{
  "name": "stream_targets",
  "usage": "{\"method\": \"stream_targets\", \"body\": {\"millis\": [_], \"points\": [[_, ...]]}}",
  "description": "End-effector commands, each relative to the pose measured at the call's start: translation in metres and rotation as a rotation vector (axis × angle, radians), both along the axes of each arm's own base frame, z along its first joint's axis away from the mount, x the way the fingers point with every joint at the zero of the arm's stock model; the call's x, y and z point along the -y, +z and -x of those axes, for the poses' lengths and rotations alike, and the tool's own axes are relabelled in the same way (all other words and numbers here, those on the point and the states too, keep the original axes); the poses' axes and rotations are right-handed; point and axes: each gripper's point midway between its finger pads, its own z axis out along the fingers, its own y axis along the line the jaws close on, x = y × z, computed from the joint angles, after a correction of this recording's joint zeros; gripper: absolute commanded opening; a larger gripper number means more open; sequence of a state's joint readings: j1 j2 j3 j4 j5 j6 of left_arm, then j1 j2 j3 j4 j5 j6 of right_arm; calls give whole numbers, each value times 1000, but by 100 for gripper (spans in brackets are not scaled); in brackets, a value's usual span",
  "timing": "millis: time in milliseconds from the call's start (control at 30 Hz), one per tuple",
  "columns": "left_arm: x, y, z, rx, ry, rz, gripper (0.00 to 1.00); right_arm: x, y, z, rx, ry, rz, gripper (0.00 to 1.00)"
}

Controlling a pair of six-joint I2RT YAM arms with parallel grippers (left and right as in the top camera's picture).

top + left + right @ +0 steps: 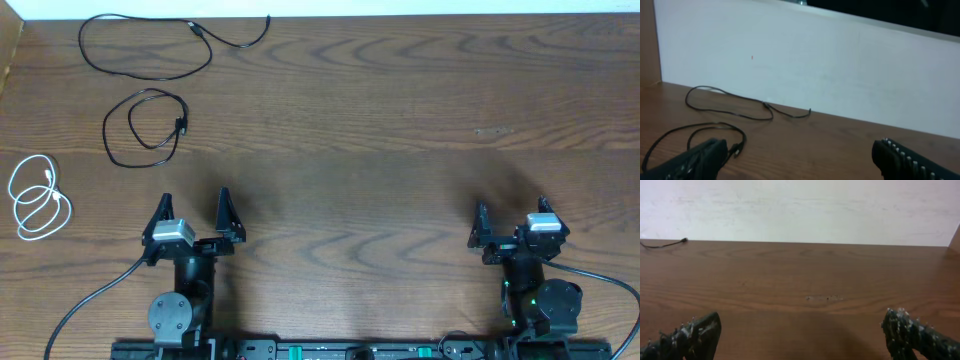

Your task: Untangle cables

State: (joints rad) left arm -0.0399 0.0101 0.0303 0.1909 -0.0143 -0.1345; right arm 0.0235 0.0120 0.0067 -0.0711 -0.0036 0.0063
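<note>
"Cables [182, 124] first: where do the three of them lie?"

"All on the left part of the tabletop [380, 130], each apart from the others. The longer black cord [200, 33] is farthest back. It makes a wide loop near the white wall [840, 65], and its tail runs right along the far edge. The shorter black cord [182, 124] lies just nearer, in a smaller loop that crosses itself. The white cord [50, 180] is coiled at the left edge, nearer again."

"Is any of them touching a hand?"

"No. The left hand [193, 200] sits at the near edge, jaws spread wide with nothing between them. The shorter black cord is the closest to it, just beyond it and to its left, and apart from it. The right hand [511, 208] is well away on the other side — also wide open, holding nothing."

"What do the wrist cameras show?"

"From the left wrist, both black cords lie ahead of the fingers [700, 157]. The shorter one is closer, its plug near the left fingertip in the frame. From the right wrist there is wood grain between the two fingers [910, 330], and one black cord end at the far left by the wall — I cannot tell from that view which cord it is."
</note>
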Motion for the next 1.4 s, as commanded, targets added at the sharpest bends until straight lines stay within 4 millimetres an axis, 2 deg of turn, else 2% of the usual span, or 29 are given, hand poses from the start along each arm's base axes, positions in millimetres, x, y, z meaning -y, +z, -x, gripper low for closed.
{"method": "stream_targets", "body": {"millis": [0,133,200,567,1000,1367], "points": [[-6,-2,0,18,29,24,98,1,0,0,0,-7,8,99],[-6,-3,0,15,30,20,98,1,0,0,0,-7,8,99],[-5,-10,-1,-12,29,10,98,1,0,0,0,-7,8,99],[4,-77,0,-287,-27,-85,98,1,0,0,0,-7,8,99],[4,-76,0,-285,-28,-171,98,1,0,0,0,-7,8,99],[0,-77,0,-289,-5,-172,98,1,0,0,0,-7,8,99]]}}
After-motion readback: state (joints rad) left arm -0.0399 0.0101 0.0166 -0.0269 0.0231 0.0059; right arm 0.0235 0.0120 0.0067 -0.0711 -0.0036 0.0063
